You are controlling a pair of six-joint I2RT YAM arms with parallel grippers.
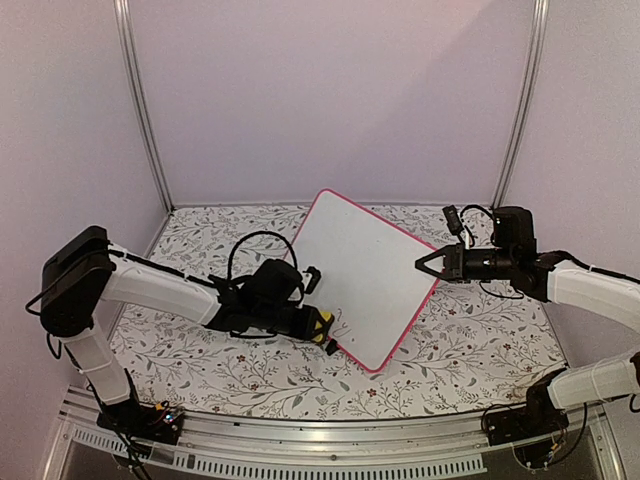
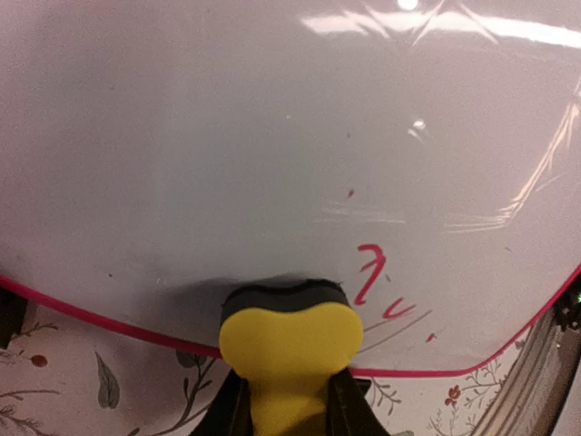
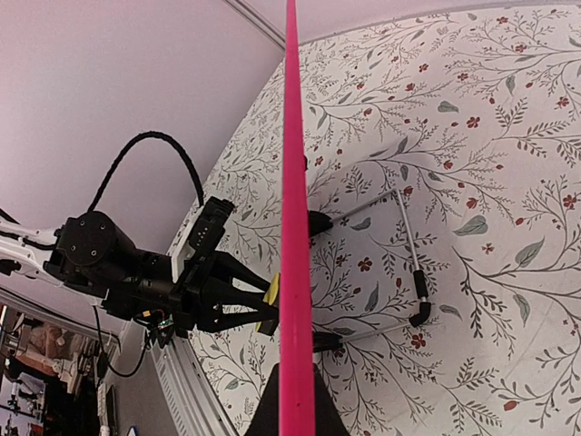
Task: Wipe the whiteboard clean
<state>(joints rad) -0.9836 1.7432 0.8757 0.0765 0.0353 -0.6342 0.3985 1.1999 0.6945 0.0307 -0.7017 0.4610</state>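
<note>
One whiteboard (image 1: 360, 285): centre of frame, propped tilted on your table (image 1: 480, 340), red marks (image 2: 372, 272) near its lower corner. Your left tool (image 1: 320, 326): clamped on a yellow eraser (image 2: 289, 341), pad against the board. Your right tool (image 1: 426, 265): pinching the board's right edge.

Whiteboard (image 1: 360, 270) white, pink-red frame, red marks; eraser (image 2: 289, 345) yellow, black pad; tablecloth (image 1: 470, 345) floral.

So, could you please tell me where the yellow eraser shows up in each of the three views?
Top external: the yellow eraser is low, left of centre, at the near-left edge of the whiteboard.
Left wrist: the eraser is bottom centre, against the board.
Right wrist: a yellow sliver just left of centre.
Shared landmark: the pink frame.
</note>
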